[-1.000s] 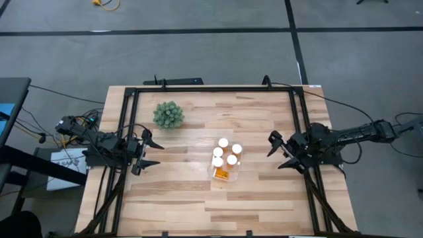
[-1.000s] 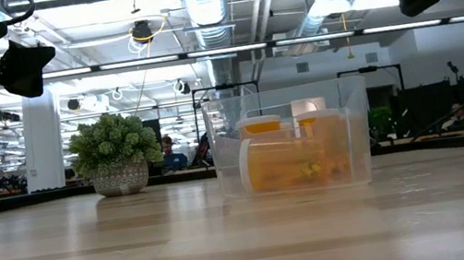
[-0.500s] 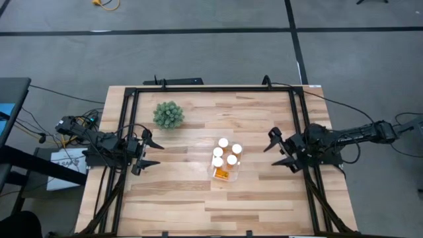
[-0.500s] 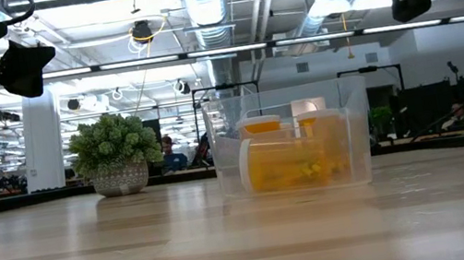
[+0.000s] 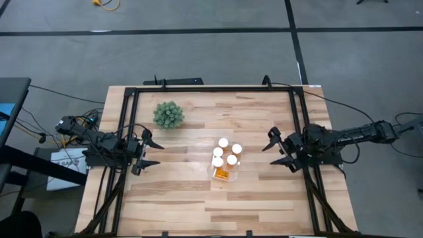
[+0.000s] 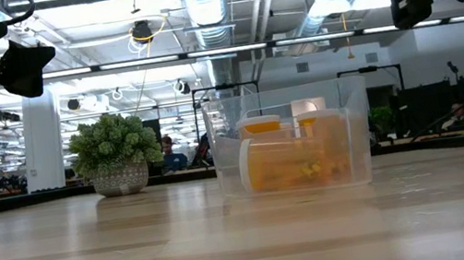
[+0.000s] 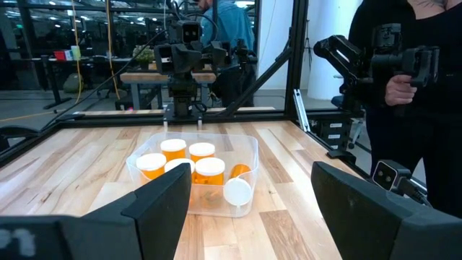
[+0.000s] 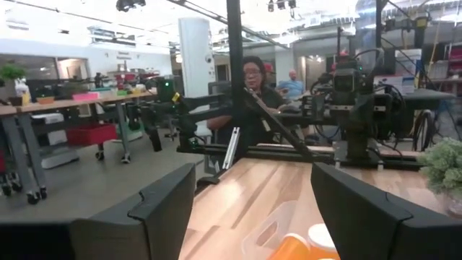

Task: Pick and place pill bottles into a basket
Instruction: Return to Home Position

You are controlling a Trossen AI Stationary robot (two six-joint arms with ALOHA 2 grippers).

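Observation:
The clear basket (image 5: 225, 160) stands on the table right of centre. It holds several orange pill bottles (image 5: 227, 152) upright with their white caps up, and one bottle (image 5: 223, 174) lies on its side at the near end. The basket also shows in the left wrist view (image 7: 249, 148) and the low view (image 6: 353, 129). My left gripper (image 5: 156, 153) is open and empty near the table's left edge, pointing toward the basket. My right gripper (image 5: 270, 153) is open and empty to the right of the basket, above the table; the bottles (image 8: 303, 245) show just below it in the right wrist view.
A green spiky plant (image 5: 168, 115) in a pot stands at the far left of the table. A black frame (image 5: 211, 88) runs around the table's edges. A person (image 7: 411, 87) stands beyond the table's right side, and others (image 8: 253, 94) beyond its left side.
My right gripper has moved a little toward the basket and turned slightly, staying open. The basket and bottles have not moved.

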